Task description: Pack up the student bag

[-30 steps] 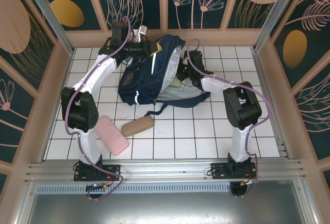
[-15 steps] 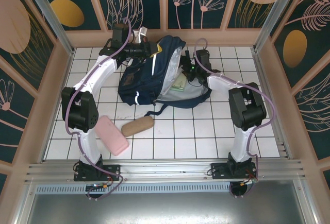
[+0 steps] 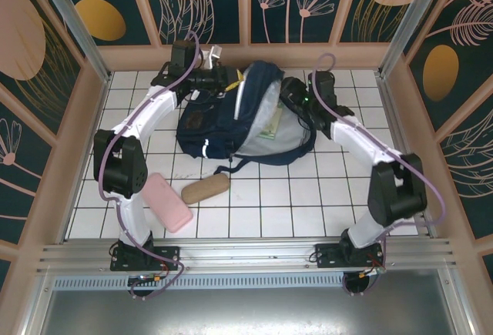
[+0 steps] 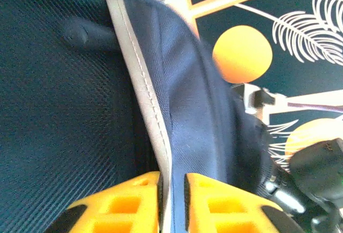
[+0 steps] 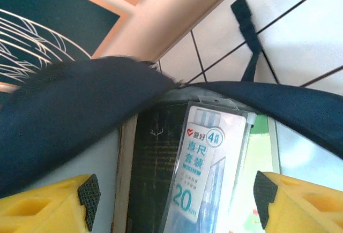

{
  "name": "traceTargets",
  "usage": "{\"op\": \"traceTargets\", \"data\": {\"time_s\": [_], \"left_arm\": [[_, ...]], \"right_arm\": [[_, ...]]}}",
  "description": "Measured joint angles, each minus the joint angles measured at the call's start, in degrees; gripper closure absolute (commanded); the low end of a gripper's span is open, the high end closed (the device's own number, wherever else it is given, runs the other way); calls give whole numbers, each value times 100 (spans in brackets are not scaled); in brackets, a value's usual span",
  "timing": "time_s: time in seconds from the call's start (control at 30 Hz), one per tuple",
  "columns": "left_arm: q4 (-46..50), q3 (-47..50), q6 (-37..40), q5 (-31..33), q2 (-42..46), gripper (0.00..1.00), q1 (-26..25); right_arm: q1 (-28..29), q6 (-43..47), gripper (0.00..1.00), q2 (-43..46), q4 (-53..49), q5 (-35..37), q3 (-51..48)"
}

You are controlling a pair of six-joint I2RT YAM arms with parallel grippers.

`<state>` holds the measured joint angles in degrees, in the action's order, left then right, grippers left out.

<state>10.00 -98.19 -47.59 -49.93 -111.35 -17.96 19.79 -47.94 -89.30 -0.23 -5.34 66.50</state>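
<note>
Left end effector (image 4: 171, 183): fingers almost together, pinching pale rim trim of student bag (image 3: 209, 123), propping mouth open at far side of worktop (image 3: 308, 196). Right end effector (image 5: 176, 193): jaws wide, empty, hovering over ruler pack (image 5: 206, 158) lying inside bag. Likely step: loading. Best: rim held high and taut, right arm clear of strap. Pink case (image 3: 168, 202), brown pouch (image 3: 206, 189) wait near front.

You'll find the student bag (image 3: 219, 119) lying on its side at the far middle of the white tiled surface (image 3: 308, 196). It is navy with a white reflective stripe. Its main mouth gapes toward the right arm's side, showing pale grey lining (image 3: 283, 125), and a dark strap (image 3: 235, 164) trails nearward.
</note>
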Motion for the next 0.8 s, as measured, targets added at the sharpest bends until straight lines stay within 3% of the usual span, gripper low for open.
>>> {"op": "traceTargets", "data": {"time_s": [0.07, 0.13, 0.3, 0.47, 0.57, 0.8], "left_arm": [[13, 144, 96, 101, 92, 48, -15], [79, 382, 243, 256, 282, 38, -22], [264, 1375, 715, 793, 1150, 30, -22], [800, 2723, 1451, 1969, 2415, 24, -109], [870, 3838, 1624, 2621, 3147, 5, -170], [1139, 5834, 1530, 3576, 3880, 2, -199]], "right_arm": [[35, 76, 23, 457, -68, 179, -299], [136, 186, 23, 870, -96, 293, -555], [721, 767, 22, 1541, -142, 382, -1016], [1132, 1139, 22, 1878, -129, -74, -1451], [1189, 1228, 20, 1956, -164, -328, -1698], [2264, 1248, 19, 1692, -422, -654, -1827]]}}
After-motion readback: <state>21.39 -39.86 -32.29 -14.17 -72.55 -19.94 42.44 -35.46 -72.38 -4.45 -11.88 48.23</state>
